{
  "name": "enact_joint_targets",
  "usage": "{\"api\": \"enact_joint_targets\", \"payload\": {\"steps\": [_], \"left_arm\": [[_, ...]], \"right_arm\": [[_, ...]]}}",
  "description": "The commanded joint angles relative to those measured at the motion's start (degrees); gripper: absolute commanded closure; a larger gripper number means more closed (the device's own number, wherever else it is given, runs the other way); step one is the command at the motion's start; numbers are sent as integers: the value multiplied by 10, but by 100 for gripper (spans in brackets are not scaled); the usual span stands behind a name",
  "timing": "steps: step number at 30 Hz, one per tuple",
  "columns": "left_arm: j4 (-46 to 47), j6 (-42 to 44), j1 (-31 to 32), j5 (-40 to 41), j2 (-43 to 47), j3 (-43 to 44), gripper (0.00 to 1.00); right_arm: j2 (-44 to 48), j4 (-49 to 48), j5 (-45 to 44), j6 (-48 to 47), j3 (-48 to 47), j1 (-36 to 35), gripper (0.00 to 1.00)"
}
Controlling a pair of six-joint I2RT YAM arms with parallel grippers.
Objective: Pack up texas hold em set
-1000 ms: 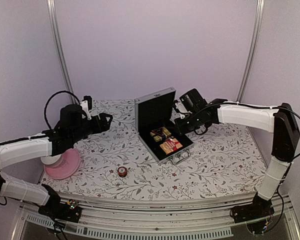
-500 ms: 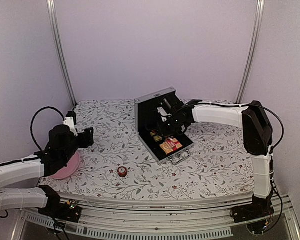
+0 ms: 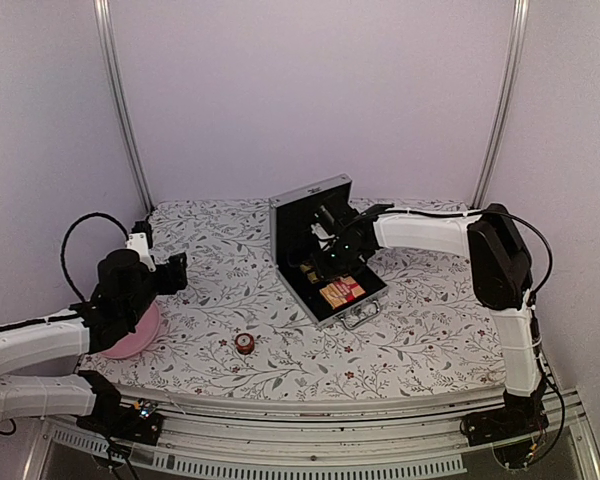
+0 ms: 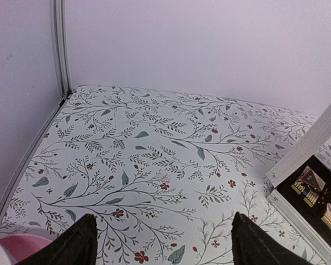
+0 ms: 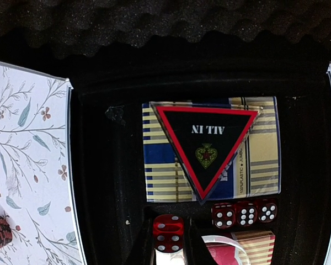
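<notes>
Putting a die in the poker case (image 3: 310,192)
Right gripper (image 5: 168,245) pinches a red die (image 5: 168,231); three dice (image 5: 245,213) sit at two o'clock. Left gripper (image 4: 163,223) is open.

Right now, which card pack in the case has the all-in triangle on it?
The blue-and-cream striped pack; the red-edged black triangle lies across it. The red-striped pack below the dice has no triangle.

My right hand (image 3: 322,262), pinching a red die (image 5: 168,233), is hanging low inside the open case (image 3: 378,288), its raised lid (image 3: 296,224) walling off the far side. Bare surface (image 4: 154,160) is lying open ahead of my spread left hand (image 4: 164,226), beyond a pink plate (image 3: 145,335).
</notes>
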State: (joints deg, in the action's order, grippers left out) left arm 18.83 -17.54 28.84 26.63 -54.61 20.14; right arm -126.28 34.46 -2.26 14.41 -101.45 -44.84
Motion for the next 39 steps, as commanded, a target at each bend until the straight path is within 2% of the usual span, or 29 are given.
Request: {"api": "enact_joint_targets", "payload": {"steps": [1, 20, 25, 29, 33, 39], "left_arm": [[10, 8, -7, 5, -3, 5, 16], [5, 7, -8, 6, -4, 8, 16], [4, 7, -7, 7, -6, 9, 16], [3, 7, -7, 7, -6, 9, 16], [2, 7, -8, 7, -9, 11, 15], [1, 6, -8, 6, -13, 13, 15]], "right_arm": [[-18, 15, -3, 4, -21, -6, 91], [-28, 47, -24, 14, -21, -7, 91], [-30, 53, -29, 14, -21, -7, 88], [-32, 53, -29, 15, -22, -8, 83], [-33, 54, -30, 15, -25, -7, 71], [-34, 57, -35, 14, -34, -7, 64]]}}
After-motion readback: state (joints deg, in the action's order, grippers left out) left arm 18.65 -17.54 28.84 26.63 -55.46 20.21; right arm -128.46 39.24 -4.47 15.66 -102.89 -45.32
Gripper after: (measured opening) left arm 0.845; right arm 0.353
